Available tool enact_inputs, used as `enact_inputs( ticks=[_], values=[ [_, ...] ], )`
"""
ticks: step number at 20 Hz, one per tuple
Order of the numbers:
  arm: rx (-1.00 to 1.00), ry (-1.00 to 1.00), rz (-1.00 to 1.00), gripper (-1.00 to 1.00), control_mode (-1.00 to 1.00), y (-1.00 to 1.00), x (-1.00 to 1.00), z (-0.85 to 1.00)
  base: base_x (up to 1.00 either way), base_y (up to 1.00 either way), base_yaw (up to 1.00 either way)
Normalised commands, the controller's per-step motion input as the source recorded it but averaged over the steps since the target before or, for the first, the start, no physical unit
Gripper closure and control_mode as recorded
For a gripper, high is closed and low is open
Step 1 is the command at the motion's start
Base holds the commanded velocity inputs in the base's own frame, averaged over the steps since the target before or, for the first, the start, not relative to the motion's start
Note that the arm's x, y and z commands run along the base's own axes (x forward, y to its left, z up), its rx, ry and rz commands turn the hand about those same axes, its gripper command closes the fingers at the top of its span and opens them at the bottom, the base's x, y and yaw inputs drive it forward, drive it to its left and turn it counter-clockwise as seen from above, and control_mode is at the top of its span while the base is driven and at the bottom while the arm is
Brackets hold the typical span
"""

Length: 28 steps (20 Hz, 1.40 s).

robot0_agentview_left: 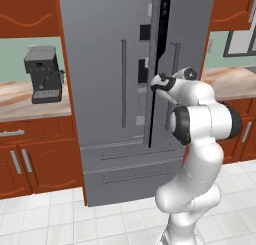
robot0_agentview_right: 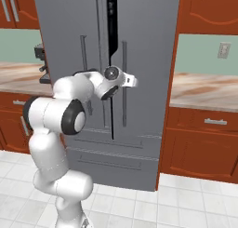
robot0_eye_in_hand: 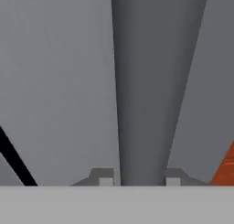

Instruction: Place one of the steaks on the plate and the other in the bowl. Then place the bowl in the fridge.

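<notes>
Inspector A: We find the fridge (robot0_agentview_left: pixel 107 89) standing tall and grey between red-brown cabinets, its right upper door ajar, so that a narrow dark gap runs down beside the middle seam. White door bins show faintly inside that gap.

Inspector B: Agreed. We record the claw (robot0_eye_in_hand: pixel 139 182) at the right door's vertical bar handle (robot0_eye_in_hand: pixel 153 81); in the hand view its two fingertips sit one on each side of the bar, clamped on it.

Inspector A: And the room around the fridge?

Inspector B: To the left of the fridge we note a light wood-grain countertop (robot0_agentview_left: pixel 22 101) carrying a dark coffee machine (robot0_agentview_left: pixel 44 74), with pale green wall behind. To its right, another stretch of the same countertop (robot0_agentview_right: pixel 204 94) over drawers, and a wall socket (robot0_agentview_right: pixel 225 50) above it. Below the fridge, white floor tiles (robot0_agentview_left: pixel 45 219). The two lower drawers of the fridge are closed.
</notes>
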Motion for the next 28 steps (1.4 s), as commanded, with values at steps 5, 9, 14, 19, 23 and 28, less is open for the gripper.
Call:
enact_inputs(
  ticks=[5,9,14,19,23,28],
  values=[
    [0.27,-0.01,0.05,1.0,-1.0,-0.74,-0.92,0.58,0.0,0.0,0.0],
    [0.22,-0.06,0.15,1.0,-1.0,-0.68,-0.82,0.14,0.0,0.0,0.0],
    [0.01,-0.01,0.08,1.0,-1.0,-0.15,-0.26,0.01,0.0,0.0,0.0],
    [-0.1,0.11,0.0,-1.0,-1.0,0.08,-0.17,0.35,0.0,0.0,0.0],
    [-0.15,0.01,-0.05,-1.0,-1.0,0.17,-0.72,0.51,0.0,0.0,0.0],
    [-0.17,0.05,-0.19,-1.0,-1.0,0.79,-0.98,0.29,0.0,0.0,0.0]
  ],
)
